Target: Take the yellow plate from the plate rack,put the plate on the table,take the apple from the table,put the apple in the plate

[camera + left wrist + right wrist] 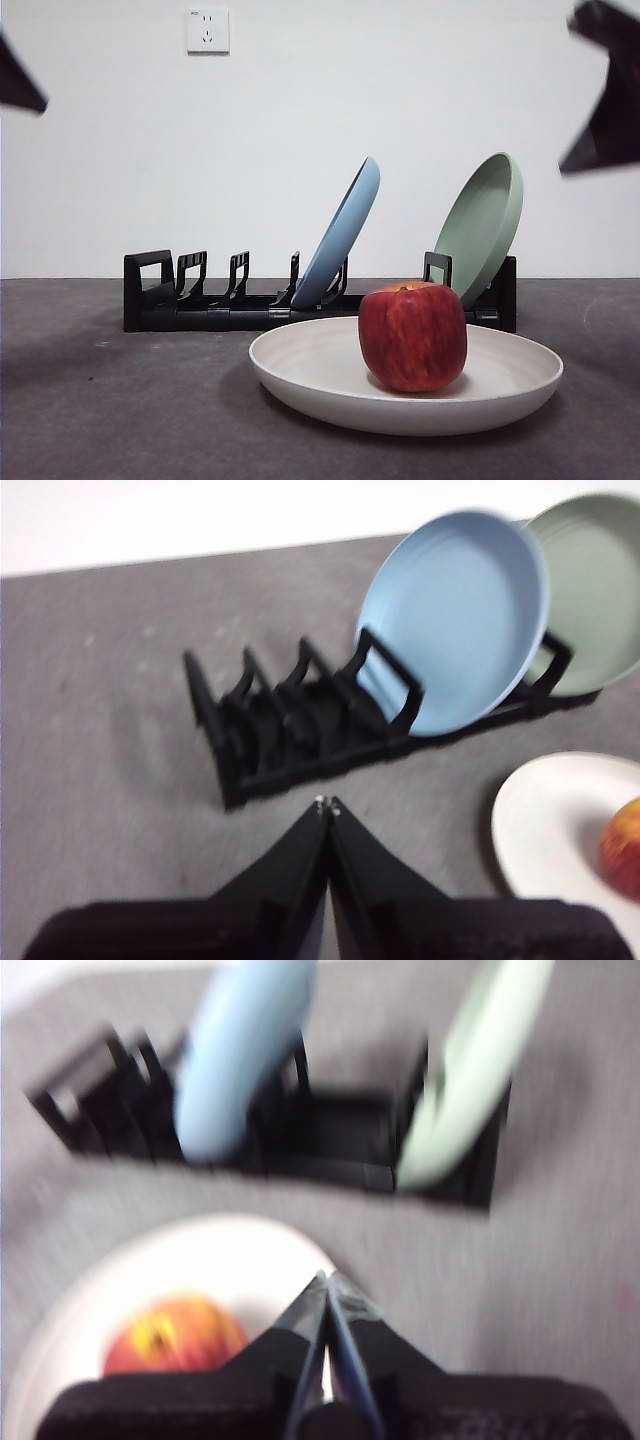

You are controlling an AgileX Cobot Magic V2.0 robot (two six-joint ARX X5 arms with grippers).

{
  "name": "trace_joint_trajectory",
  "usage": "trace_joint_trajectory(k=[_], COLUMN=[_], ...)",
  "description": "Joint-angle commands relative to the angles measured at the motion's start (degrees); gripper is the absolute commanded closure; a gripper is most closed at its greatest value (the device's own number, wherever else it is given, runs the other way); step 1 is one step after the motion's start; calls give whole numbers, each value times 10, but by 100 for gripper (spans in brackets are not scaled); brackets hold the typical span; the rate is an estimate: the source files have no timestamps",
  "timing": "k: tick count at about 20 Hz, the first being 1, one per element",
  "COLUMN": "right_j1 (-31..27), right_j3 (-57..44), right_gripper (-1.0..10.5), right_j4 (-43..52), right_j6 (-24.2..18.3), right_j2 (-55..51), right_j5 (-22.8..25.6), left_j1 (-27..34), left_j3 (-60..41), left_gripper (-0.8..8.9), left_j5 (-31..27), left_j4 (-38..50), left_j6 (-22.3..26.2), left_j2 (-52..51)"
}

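Round light blue plate (343, 233) stands on edge, leaning right. Round pale green plate (482, 226) stands on edge further right, also leaning right. Two plates apart, not touching. Plain white wall (300, 130) behind. Small white square power socket (207, 30) high on wall, left of blue plate.

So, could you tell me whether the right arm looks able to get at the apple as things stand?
Probably yes. The apple sits exposed in the yellow plate, with nothing over it; the blue plate and green plate lean in the plate rack behind. The right gripper is above the plate beside it, jaws shut, so they must open first.
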Motion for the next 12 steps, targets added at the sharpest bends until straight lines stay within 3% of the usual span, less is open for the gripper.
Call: trace_joint_trajectory(k=[1, 5, 12], right_j1=[31, 77, 79], right_j3=[-37, -56, -56], right_gripper=[959, 959, 945], right_j4=[8, 5, 5], right_j6=[31, 46, 65], right_j2=[-12, -19, -19], right_j5=[29, 91, 89], left_j1=[-7, -17, -17], left_j3=[-41, -79, -79], left_gripper=[822, 822, 816], left_j5=[-6, -6, -6], left_j4=[8, 8, -29], left_j6=[-20, -33, -31], left_j2=[-28, -56, -54])
